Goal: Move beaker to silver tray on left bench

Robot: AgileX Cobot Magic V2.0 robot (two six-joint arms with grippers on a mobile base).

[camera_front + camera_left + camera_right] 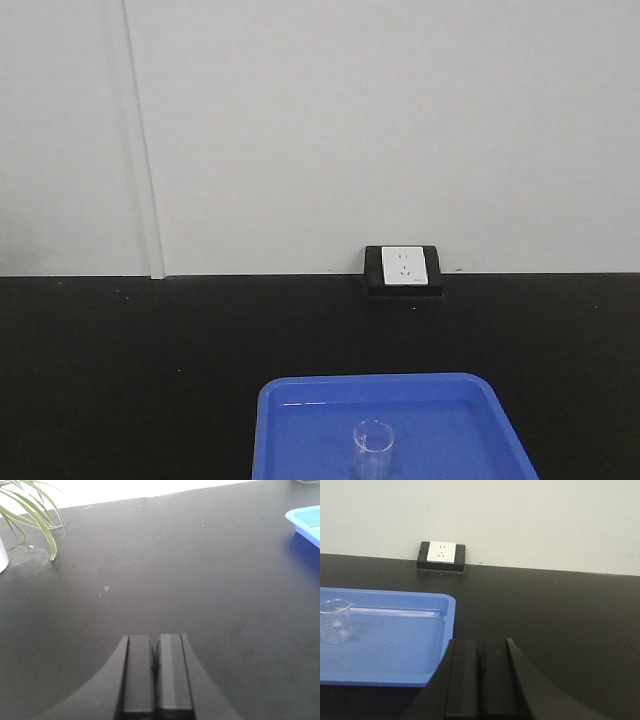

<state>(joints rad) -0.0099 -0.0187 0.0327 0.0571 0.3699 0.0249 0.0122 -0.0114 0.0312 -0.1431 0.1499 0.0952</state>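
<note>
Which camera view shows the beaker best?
The right wrist view: the whole beaker stands upright in the blue tray, with its spout and markings visible. The front-facing view shows the beaker from above, cut by the frame's lower edge. The left wrist view does not show it.

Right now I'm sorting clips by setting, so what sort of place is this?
Most likely a laboratory: a matte black bench top against a plain white wall, a small clear beaker standing in a blue plastic tray, and a socket block at the wall's foot.
</note>
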